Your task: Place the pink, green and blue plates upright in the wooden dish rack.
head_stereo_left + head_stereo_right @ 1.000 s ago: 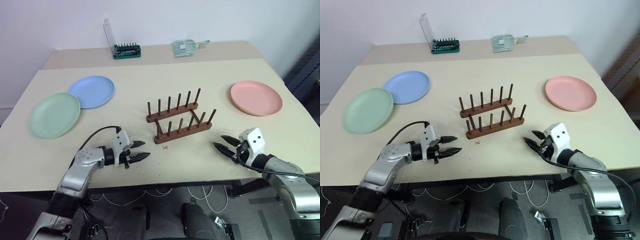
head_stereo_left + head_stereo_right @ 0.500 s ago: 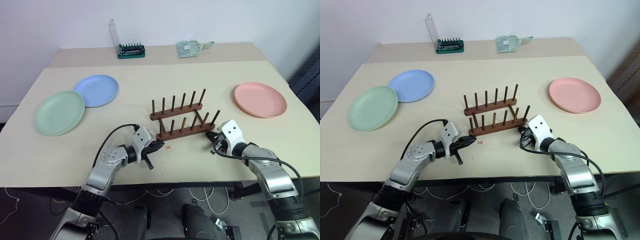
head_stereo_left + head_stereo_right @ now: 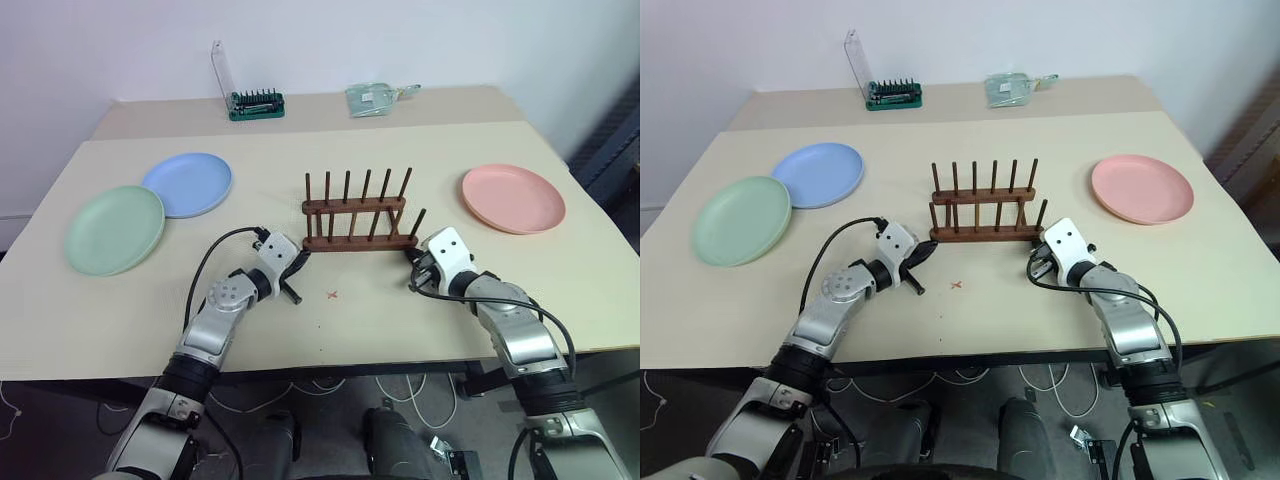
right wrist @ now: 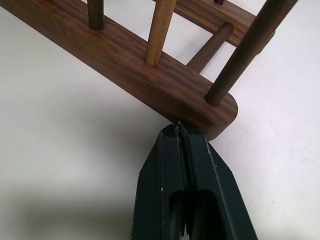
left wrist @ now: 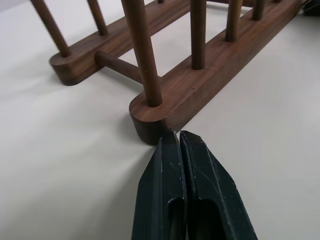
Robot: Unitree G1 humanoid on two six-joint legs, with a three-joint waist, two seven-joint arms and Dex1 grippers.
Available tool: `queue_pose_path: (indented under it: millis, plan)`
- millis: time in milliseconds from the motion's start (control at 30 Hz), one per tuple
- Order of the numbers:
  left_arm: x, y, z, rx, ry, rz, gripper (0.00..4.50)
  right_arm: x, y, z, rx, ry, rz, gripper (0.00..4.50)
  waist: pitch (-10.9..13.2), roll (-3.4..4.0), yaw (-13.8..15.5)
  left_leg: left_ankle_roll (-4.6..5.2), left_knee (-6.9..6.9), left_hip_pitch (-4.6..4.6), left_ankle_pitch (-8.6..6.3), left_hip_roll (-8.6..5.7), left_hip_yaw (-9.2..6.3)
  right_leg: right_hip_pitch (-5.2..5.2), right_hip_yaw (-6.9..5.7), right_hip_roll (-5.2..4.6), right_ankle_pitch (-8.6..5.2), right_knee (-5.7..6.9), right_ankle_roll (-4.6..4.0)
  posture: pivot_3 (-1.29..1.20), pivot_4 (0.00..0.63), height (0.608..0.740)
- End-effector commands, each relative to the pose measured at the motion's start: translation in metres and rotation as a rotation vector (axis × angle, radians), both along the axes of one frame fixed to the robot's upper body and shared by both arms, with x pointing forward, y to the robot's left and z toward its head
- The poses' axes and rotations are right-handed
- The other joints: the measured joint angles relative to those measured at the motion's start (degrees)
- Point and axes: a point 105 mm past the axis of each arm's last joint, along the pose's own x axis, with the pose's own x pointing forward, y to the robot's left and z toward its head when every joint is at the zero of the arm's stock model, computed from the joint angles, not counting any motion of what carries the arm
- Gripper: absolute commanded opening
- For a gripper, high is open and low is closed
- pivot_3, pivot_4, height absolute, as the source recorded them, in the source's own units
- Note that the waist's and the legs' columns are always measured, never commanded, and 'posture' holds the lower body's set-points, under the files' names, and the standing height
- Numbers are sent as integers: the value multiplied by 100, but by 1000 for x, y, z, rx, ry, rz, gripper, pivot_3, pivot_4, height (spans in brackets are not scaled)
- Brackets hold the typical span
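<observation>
Nothing racked yet: you have all three plates still flat on the desk and the rack (image 3: pixel 358 213) empty. Both your claws are pinched fully shut and hold nothing. Left claw (image 5: pixel 178 142) has its tips right at the near rail's rounded end, touching or a hair off; right claw (image 4: pixel 178 131) sits the same way at the rail's other end, so the rack lies between the two claws, just ahead of each. From here it reads as squaring up the rack with closed tips, not a grasp. Pink plate (image 3: pixel 513 198) lies well apart from the right claw, out beyond it and to its outer side. Blue plate (image 3: pixel 187 183) and green plate (image 3: pixel 114 228) lie well beyond the left claw on its outer side, the two rims touching or slightly overlapped, green the nearer. Rack: dark brown wood, two parallel rails with rows of upright pegs, crossbars joining them, standing level. Plates: round, shallow, matte, equal in size. Left to do: pick up, tip upright and slot each of the three.
</observation>
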Motion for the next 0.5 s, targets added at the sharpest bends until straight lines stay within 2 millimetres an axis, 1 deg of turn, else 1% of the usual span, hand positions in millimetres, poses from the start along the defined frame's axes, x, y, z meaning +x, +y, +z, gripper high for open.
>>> queue_pose_path:
  millis: [33,133,200,267,300,333,433,500]
  plan:
    - [1,14,-16,32,49,52,55,1,0,6,-7,-31,6,0,0,0,-3,0,0,0,0,0,0,0,0,0,0,0,0,0,150,740]
    - [-9,12,-16,6,73,7,55,-3,-7,12,-15,-43,13,0,0,0,-6,0,0,0,0,0,0,0,0,0,0,0,0,0,150,740]
    - [-23,13,-17,-2,94,-60,55,-5,-20,28,28,-72,-3,0,0,1,-29,0,-5,-1,0,0,0,-2,0,0,-1,-1,2,0,150,740]
    - [-40,18,-14,-17,112,-127,0,-6,-40,42,12,-92,-40,513,2,4,-53,1,-8,-3,-1,1,3,-8,3,0,-4,-2,5,0,150,740]
    - [-47,21,-12,-21,119,-154,0,-7,-51,47,-27,-102,-54,816,3,5,-47,2,-12,-5,-1,1,6,-13,6,-1,-4,-2,6,0,150,740]
    - [-53,23,-10,-30,125,-180,0,-7,-61,52,-72,-113,-78,1251,3,5,-38,3,-13,-7,-2,1,7,-16,7,-1,-5,-3,5,0,150,740]
    - [-69,26,-3,-51,141,-252,0,-1,-94,63,-240,-136,-166,2864,4,4,-34,3,-13,-10,-2,3,8,-20,6,-1,-7,-2,2,0,150,740]
    - [-75,24,1,-55,144,-296,0,4,-110,64,-378,-140,-193,3930,4,3,-25,3,-12,-12,-2,4,14,-20,6,-2,-15,-3,-14,0,150,740]
